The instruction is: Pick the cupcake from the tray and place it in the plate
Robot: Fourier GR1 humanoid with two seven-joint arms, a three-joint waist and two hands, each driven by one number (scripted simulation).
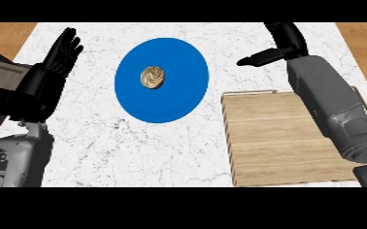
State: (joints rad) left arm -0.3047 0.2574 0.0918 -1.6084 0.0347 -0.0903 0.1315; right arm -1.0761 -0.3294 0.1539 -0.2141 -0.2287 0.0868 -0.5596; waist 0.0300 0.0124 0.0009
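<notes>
A small tan cupcake (153,77) with a swirled top sits upright on the blue plate (179,99), a little left of the plate's middle. The wooden tray (283,145) lies at the lower right with nothing on it. My right hand (279,48) hovers beyond the tray's far edge, to the right of the plate, fingers straight and thumb pointing left, holding nothing. At the left edge my left hand (54,63) rests open, fingers up.
The white marble counter (143,150) spreads around plate and tray. Brown wooden surface shows at the far corners (18,29). My right forearm (329,102) crosses above the tray's right side.
</notes>
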